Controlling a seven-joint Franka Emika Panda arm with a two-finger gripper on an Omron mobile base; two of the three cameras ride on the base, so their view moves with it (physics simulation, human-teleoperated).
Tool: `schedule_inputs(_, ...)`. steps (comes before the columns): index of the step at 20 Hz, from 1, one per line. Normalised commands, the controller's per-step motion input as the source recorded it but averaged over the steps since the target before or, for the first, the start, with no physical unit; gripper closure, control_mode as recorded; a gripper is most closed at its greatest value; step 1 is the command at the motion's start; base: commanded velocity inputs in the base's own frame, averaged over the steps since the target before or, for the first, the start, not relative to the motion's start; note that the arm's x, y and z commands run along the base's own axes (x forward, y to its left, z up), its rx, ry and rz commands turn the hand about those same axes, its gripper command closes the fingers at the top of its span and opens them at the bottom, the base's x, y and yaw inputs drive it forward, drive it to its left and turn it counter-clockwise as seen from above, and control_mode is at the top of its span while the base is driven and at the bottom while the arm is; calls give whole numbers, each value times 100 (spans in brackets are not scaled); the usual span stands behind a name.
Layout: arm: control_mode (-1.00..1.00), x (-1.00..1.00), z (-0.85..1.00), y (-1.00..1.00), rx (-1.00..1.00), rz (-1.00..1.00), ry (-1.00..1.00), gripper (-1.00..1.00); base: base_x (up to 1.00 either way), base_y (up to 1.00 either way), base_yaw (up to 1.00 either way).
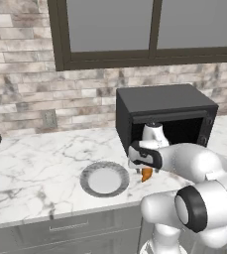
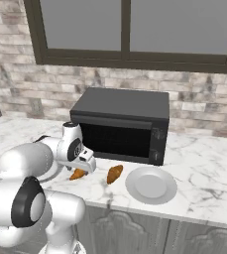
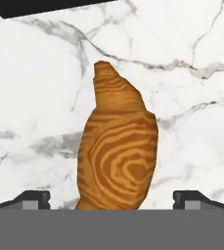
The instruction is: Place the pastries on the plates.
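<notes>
White arm bends low over the marble counter [image 1: 35,158], its gripper [image 3: 111,197] pointing down above a croissant [image 3: 117,151]. Jaws stand wide, one fingertip on each side of the pastry.

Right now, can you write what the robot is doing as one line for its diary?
phase: reaching | gripper: open, straddling left croissant on counter | other croissant: beside right plate | left plate: bare

Brick wall [image 1: 26,94], dark-framed window [image 1: 154,30], marble counter [image 1: 35,163], black microwave [image 2: 122,124].

Golden orange-brown croissants [image 2: 114,174] with darker swirled grain; grey speckled rim, white centre on plates [image 1: 88,183]; white grey-veined marble surface [image 1: 35,163]; black microwave [image 2: 122,124]
</notes>
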Motion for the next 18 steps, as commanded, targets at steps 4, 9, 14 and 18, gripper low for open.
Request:
schedule_inputs(4, -100, 8, -4, 0, 0, 0, 0, -100, 0, 0, 0)
schedule_inputs(9, -100, 12, -6, 0, 0, 0, 0, -100, 0, 0, 0)
schedule_inputs(14, -100, 3, -20, 0, 0, 0, 0, -100, 0, 0, 0)
schedule_inputs(18, -100, 0, -1, 0, 0, 0, 0, 100, 0, 0, 0)
